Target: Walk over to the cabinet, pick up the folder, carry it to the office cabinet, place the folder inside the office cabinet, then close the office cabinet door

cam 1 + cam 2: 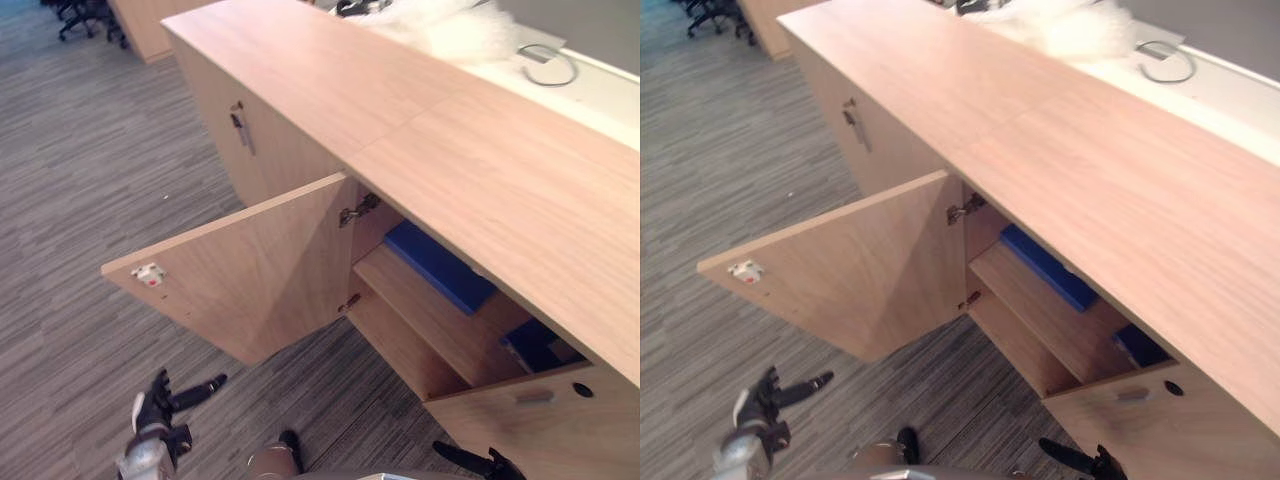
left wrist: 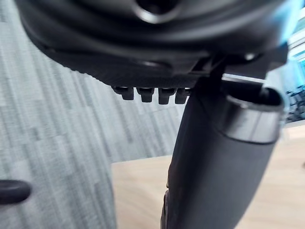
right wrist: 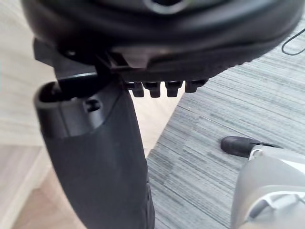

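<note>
A blue folder point(image 1: 440, 265) lies flat on the upper shelf inside the long wooden office cabinet point(image 1: 420, 130). Its left door point(image 1: 250, 270) stands wide open over the carpet, and the right door point(image 1: 540, 420) is partly open. A second blue item point(image 1: 530, 343) rests lower down, half hidden behind the right door. My left hand point(image 1: 160, 400) hangs low in front of the open door, fingers relaxed, holding nothing. My right hand point(image 1: 480, 462) shows at the bottom edge below the right door, fingers straight, also holding nothing.
On top of the cabinet's far side lie a white fluffy thing point(image 1: 450, 30) and a looped cable point(image 1: 548, 65). Office chairs point(image 1: 85, 15) stand far off on the grey carpet. The open door juts into the walkway.
</note>
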{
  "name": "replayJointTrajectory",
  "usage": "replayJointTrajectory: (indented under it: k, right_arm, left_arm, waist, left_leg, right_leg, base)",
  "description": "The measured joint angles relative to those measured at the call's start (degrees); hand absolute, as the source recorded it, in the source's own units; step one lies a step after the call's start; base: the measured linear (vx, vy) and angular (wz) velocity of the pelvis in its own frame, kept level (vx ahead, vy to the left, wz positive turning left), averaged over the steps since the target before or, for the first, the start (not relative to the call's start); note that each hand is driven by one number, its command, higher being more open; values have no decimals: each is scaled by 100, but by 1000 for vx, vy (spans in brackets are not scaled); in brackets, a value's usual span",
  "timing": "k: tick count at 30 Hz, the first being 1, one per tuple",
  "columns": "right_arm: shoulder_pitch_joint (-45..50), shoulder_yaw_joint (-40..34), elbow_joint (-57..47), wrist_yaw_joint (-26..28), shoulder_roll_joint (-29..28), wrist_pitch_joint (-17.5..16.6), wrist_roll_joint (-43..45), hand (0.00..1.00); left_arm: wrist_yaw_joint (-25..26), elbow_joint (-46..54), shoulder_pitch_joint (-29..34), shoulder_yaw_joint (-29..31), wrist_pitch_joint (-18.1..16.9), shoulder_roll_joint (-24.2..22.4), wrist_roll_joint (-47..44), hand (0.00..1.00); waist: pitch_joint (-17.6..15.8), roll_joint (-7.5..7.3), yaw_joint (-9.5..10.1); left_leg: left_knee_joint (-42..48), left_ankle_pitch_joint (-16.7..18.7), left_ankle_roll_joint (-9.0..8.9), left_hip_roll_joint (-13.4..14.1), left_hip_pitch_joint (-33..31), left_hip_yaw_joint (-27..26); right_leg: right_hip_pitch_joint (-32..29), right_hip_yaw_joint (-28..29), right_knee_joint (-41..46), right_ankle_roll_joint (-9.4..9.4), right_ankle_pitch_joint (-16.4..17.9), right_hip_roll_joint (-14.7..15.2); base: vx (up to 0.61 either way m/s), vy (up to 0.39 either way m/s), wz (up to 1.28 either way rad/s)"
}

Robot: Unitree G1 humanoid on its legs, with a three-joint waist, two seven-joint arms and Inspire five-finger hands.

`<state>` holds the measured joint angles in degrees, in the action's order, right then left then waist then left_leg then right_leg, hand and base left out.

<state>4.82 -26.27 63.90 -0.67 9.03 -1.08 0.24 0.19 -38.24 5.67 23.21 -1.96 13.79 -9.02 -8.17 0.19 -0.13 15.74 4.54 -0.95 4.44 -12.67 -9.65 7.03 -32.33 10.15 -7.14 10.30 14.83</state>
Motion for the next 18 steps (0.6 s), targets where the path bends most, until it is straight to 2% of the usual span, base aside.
replayJointTrajectory:
  k: [2,4,6,8,13,18]
  right_arm:
    - [-4,-116,90,1,-18,2,3,100]
    - [-5,-172,109,3,-61,8,12,100]
    - [-3,-175,95,2,-76,-25,28,100]
    - [2,-175,95,1,-133,-21,76,100]
    - [67,-159,68,7,-432,1,209,100]
    - [64,90,53,6,-374,5,214,100]
  left_arm:
    - [0,212,56,-138,-41,7,-119,100]
    - [-6,219,153,-286,-82,-6,-320,100]
    - [-9,216,341,-542,-85,-45,-400,100]
    - [-14,217,366,-674,-86,-55,-398,100]
    - [-56,222,396,-909,-84,-65,-385,100]
    - [-78,407,408,-1111,-84,-61,-378,100]
  waist:
    - [-10,194,-15]
    - [41,372,-5]
    - [148,566,-21]
    - [147,564,-27]
    - [151,333,-54]
    - [155,337,-80]
  left_leg:
    - [-420,-118,-96,-46,189,89]
    - [-1118,-467,-122,-68,557,88]
    - [-1773,-797,-128,-30,829,52]
    - [-2038,-934,-119,-45,982,-1]
    - [-2083,-971,-104,-46,1057,-209]
    - [-2113,-1015,-109,-23,1066,-385]
  right_leg:
    - [-86,-48,271,-62,-69,54]
    - [-129,-15,425,-38,-275,95]
    - [-223,85,419,0,-524,13]
    - [-213,155,377,-12,-577,1]
    - [-190,388,68,-20,-714,-88]
    - [-168,541,-210,-2,-696,-164]
  base:
    - [0,115,33]
    - [0,113,2]
    - [17,61,-12]
    - [6,37,-17]
    - [-31,8,-22]
    - [-48,-33,-19]
